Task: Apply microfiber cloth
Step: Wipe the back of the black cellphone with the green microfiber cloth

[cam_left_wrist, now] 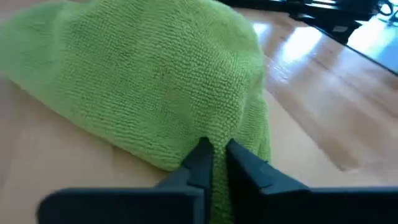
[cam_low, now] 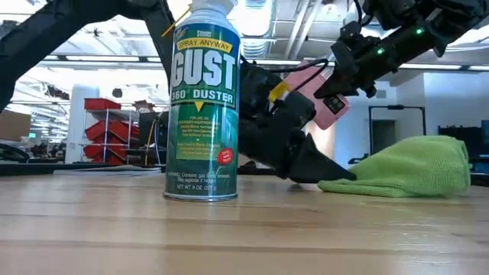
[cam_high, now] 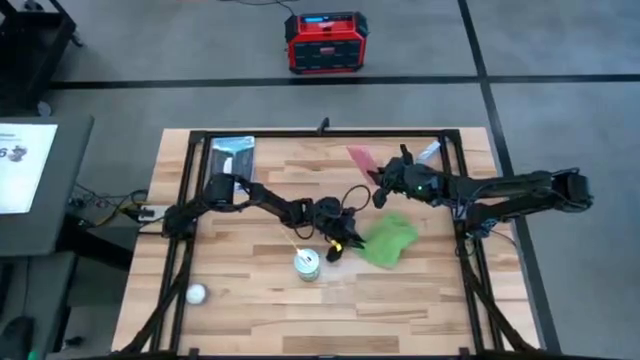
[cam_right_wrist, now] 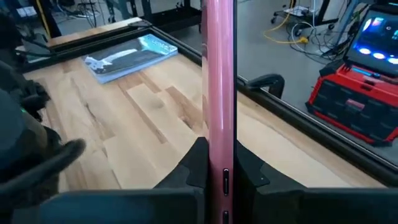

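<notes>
You had no open container on the table; the nearest thing to one was the upright spray can [cam_low: 202,99] labelled as a duster, standing capped with its nozzle and straw on the wood, just beside the left gripper [cam_high: 341,243].

Your left gripper sat low at the table, its two fingers [cam_left_wrist: 202,163] drawn nearly together with a fold at the edge of the microfiber cloth [cam_left_wrist: 143,81] pinched between them. The cloth [cam_high: 389,240] lay bunched on the table to the right of centre, its near corner at the left fingertips and the rest heaped away from them.

Your right gripper [cam_right_wrist: 217,163] was clamped on the pink phone [cam_right_wrist: 217,81], which stood edge-on between the fingers. In the low view that phone [cam_low: 325,99] hung in the air above and behind the cloth, not touching it.

Around you: a flat silvery packet [cam_high: 234,156] lay near the far left corner of the table [cam_high: 250,310], a small white ball [cam_high: 196,293] sat near the front left, and a red box [cam_high: 324,43] stood on the floor beyond the table. The spray can stood closest to the left arm's path; nothing lay between the phone and the cloth.
</notes>
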You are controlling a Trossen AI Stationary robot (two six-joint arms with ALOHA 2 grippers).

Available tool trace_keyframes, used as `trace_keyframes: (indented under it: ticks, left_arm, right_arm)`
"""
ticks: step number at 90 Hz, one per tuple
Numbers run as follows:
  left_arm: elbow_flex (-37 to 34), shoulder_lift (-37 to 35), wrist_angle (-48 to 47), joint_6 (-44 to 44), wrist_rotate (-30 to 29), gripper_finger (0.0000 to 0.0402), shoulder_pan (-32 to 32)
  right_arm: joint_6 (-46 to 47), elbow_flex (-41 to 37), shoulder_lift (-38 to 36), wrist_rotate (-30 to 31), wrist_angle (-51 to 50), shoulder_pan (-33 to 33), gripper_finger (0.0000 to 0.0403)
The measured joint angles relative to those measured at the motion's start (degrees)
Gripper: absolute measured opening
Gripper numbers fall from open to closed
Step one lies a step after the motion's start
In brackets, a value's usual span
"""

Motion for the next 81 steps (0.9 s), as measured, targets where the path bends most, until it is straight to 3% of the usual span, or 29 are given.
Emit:
trace_keyframes:
  ticks: [21,44,81]
  left_arm:
    - [0.01,-5.78,-4.2,4.86,-0.94,0.0001,0.0]
    - [0.1,-14.03,-15.84,13.44,-10.94,0.0,1.87]
    - [0.08,-25.18,-25.43,20.59,-19.7,0.0,5.1]
  right_arm:
    - [0.44,0.0,-1.87,4.25,-4.19,-1.68,0.0012]
    - [2.6,0.0,-4.27,5.54,-8.24,-3.1,0.0012]
    - [6.96,0.0,-4.54,4.01,-12.49,-0.16,0.0012]
